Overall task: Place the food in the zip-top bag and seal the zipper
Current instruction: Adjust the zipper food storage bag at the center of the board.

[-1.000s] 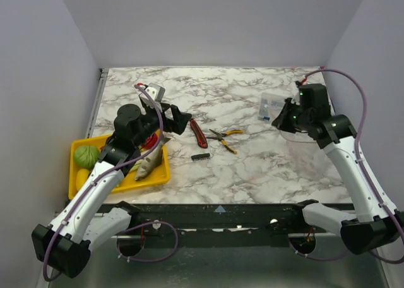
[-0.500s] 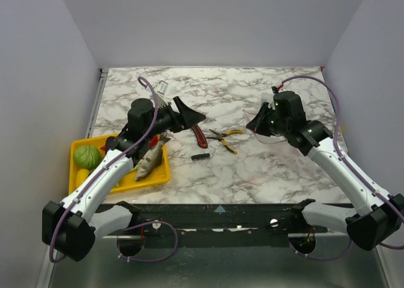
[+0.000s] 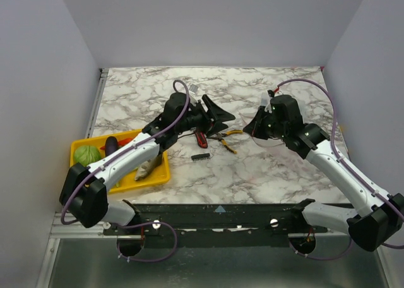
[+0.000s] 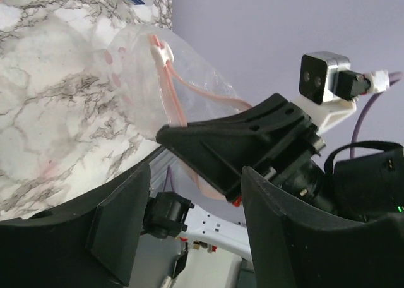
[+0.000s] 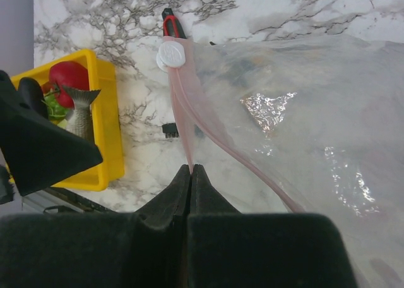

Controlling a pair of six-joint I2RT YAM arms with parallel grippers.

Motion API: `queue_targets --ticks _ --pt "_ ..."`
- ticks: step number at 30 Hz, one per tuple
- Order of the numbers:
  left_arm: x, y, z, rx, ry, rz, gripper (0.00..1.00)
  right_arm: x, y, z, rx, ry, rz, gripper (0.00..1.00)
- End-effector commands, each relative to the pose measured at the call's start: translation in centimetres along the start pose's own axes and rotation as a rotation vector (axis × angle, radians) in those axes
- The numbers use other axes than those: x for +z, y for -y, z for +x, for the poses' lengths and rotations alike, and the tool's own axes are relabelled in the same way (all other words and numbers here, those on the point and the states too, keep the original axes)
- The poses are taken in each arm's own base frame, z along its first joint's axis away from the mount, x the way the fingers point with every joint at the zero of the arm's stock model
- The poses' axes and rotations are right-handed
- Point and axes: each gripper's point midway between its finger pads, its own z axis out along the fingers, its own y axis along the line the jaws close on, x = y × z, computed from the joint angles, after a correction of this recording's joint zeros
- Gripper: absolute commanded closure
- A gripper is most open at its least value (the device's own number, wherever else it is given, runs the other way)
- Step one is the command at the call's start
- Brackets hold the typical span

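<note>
My right gripper [image 5: 191, 168] is clamped tight on the narrow pinkish zipper strip [image 5: 182, 105] of the floppy clear plastic bag [image 5: 303, 105], which sits right of the middle of the marble worktop [image 3: 252, 168]. My left gripper [image 3: 224, 114] is partly open and empty, facing the bag's mouth. The silvery toy fish [image 5: 79, 114] and red tomato [image 5: 68, 76] lie in the yellow tray [image 3: 163, 172] near the worktop's near left corner.

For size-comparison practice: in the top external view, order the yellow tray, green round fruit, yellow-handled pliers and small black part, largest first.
1. yellow tray
2. green round fruit and yellow-handled pliers, too close to rank
3. small black part
</note>
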Motion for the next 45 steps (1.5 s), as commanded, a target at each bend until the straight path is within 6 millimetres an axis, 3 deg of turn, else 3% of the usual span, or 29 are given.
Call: queue_targets --ticks 1,8,14,23,26,30,33,37,40,45 --pt "2.7 0.9 0.4 -0.054 0.001 -0.025 0.4 -0.6 0.0 -0.1 -0.021 0.025 -0.004 1.0" --pt "5.6 -0.3 0.9 -0.053 -0.022 -0.066 0.46 -1.1 -0.3 -0.4 -0.033 0.034 -0.01 1.0" --pt "6.7 -1.0 1.3 -0.037 -0.027 -0.102 0.55 -0.9 -0.5 -0.2 -0.04 0.026 -0.022 1.0" --pt "8.4 -2.1 0.6 -0.017 -0.007 -0.153 0.56 -1.3 -1.4 -0.3 -0.057 0.025 -0.048 1.0" --pt "8.8 -2.1 0.7 -0.009 -0.023 -0.143 0.66 -1.7 -1.7 -0.5 -0.058 0.025 -0.056 1.0" --pt "8.6 -1.9 0.2 0.063 0.002 -0.132 0.86 -2.0 -1.5 -0.3 -0.08 0.013 -0.049 0.98" --pt "8.0 -1.3 -0.3 0.169 0.021 -0.121 0.98 -2.6 -1.2 -0.3 -0.107 -0.011 -0.018 0.79" --pt "7.0 -1.5 -0.6 0.286 0.03 -0.159 1.0 -4.4 -2.1 -0.2 -0.139 -0.097 -0.024 0.45" --pt "6.4 -1.6 -0.5 0.325 0.025 -0.162 1.0 -6.7 -3.0 -1.0 -0.169 -0.118 -0.032 0.39" --pt "5.3 -1.2 -0.4 0.372 0.024 -0.168 1.0 -11.2 -4.3 -5.3 -0.231 0.011 -0.013 0.29"
